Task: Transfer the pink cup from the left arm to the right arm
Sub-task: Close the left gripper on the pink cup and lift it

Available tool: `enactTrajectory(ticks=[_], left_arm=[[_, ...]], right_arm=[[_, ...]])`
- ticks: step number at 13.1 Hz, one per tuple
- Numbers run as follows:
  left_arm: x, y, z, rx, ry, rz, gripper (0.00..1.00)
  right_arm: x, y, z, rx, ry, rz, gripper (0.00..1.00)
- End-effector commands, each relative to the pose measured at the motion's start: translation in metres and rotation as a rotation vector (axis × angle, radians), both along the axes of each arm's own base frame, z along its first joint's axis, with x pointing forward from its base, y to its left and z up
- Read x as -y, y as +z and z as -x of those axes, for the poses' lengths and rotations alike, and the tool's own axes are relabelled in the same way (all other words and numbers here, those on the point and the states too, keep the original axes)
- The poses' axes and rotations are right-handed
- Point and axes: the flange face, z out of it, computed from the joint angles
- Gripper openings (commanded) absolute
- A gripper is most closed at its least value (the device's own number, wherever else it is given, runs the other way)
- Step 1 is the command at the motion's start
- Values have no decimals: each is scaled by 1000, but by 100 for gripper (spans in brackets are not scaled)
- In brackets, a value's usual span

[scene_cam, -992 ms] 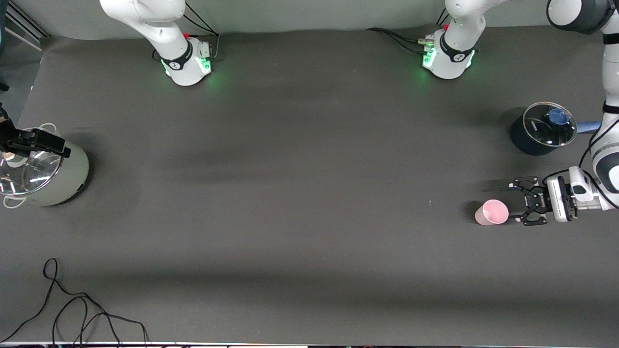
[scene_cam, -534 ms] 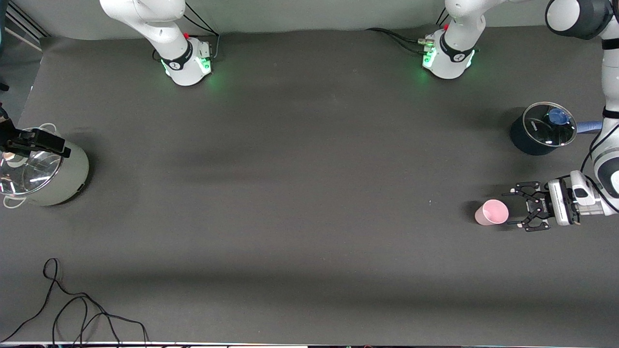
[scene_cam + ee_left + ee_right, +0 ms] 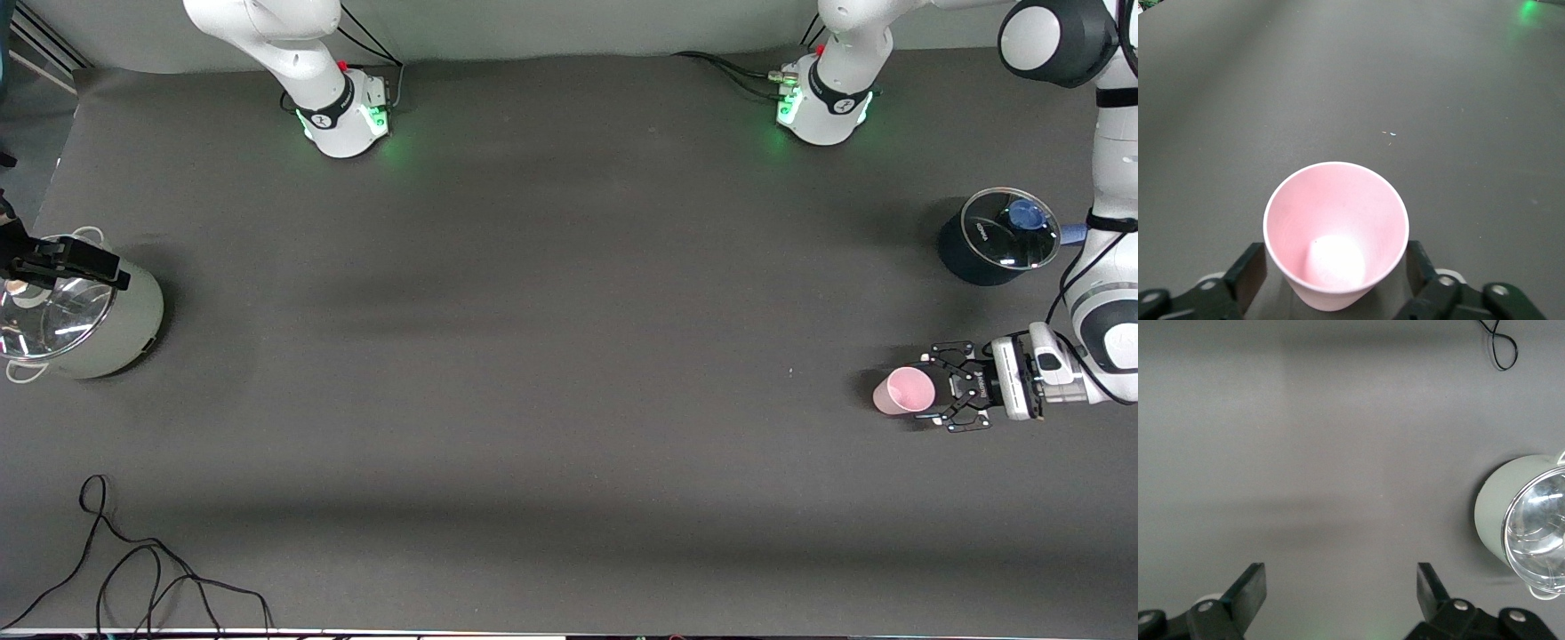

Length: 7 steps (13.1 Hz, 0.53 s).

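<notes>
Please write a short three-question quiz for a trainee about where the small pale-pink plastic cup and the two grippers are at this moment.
1. True or false: the small pale-pink plastic cup stands upright on the table.
2. Which gripper has its open fingers on either side of the cup?
3. The right gripper hangs open over: A) the grey-green lidded pot, B) bare table beside that pot, C) the dark pot with a glass lid.

Key: 1 true; 2 the left gripper; 3 B.

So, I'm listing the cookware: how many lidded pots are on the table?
2. A pale green pot stands at the right arm's end; a dark pot stands at the left arm's end, farther from the front camera than the pink cup.
</notes>
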Motion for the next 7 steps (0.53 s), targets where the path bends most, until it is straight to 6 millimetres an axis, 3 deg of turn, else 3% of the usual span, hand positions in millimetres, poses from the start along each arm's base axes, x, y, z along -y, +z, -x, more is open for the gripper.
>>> enactTrajectory(ticks=[1, 2, 4, 7], left_arm=[[1, 3, -7, 31, -10, 29, 30], [1, 3, -7, 31, -10, 29, 5], [11, 6, -10, 34, -21, 34, 0], [46, 37, -35, 13, -8, 58, 0]], right_arm=[[-2, 5, 0, -1, -14, 16, 100], [-2, 5, 0, -1, -14, 16, 100], [-3, 4, 0, -2, -13, 15, 100], [-3, 4, 0, -2, -13, 15, 100]])
